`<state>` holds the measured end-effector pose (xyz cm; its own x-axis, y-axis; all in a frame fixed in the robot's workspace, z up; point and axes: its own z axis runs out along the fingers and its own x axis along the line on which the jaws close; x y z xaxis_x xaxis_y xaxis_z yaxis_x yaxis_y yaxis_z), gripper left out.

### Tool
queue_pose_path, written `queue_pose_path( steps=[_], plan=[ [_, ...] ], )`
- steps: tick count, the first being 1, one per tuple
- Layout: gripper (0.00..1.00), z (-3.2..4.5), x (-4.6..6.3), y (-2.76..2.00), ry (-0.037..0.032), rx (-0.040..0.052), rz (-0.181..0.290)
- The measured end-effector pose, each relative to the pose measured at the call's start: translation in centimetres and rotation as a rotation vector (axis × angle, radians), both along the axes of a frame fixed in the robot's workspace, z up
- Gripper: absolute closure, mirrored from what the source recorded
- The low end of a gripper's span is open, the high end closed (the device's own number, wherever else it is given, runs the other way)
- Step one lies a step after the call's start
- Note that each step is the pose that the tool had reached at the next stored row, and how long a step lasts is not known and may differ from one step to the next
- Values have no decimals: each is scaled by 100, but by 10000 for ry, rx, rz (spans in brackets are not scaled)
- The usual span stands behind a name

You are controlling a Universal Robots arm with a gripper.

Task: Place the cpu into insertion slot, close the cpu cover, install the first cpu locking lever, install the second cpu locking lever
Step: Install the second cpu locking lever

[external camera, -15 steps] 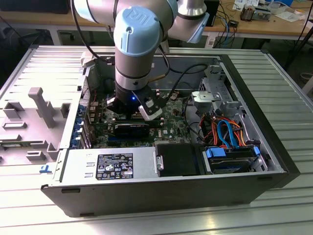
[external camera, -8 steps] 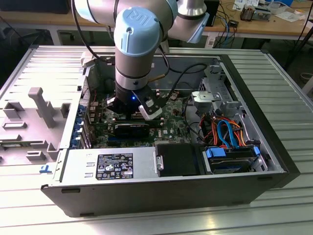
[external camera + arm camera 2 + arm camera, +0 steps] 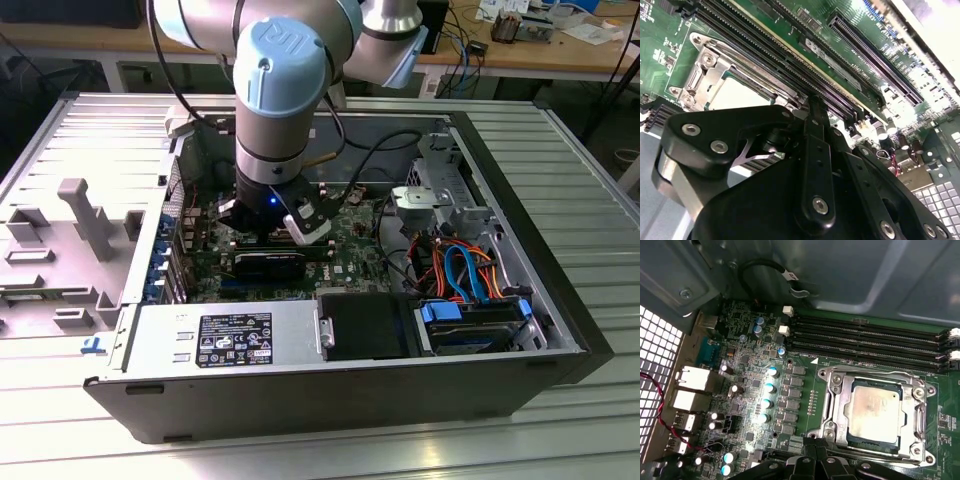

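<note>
First wrist view — cpu (image 3: pixel 874 411) seemingly beside tool (image 3: pixel 815 460).

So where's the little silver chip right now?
In the first wrist view the cpu lies flat in the insertion slot on the green board, beside the long black memory slots.

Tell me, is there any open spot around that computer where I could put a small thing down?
Outside the case, yes: the ribbed metal table lies bare along the exterior view's right and in front. Inside it is crowded: the gripper hangs over the green circuit board, beside the cpu, with orange and blue cables toward the exterior view's right.
</note>
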<state>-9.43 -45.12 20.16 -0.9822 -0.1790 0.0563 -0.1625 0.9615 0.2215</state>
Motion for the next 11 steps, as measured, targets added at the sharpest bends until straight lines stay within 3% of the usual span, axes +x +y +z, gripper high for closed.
queue_pose_path(
  steps=[4,7,11],
  plan=[
    [89,-28,1,41,-2,5,55],
    [89,-30,-6,37,-19,9,68],
    [89,46,-16,34,-97,7,69]
  ],
)
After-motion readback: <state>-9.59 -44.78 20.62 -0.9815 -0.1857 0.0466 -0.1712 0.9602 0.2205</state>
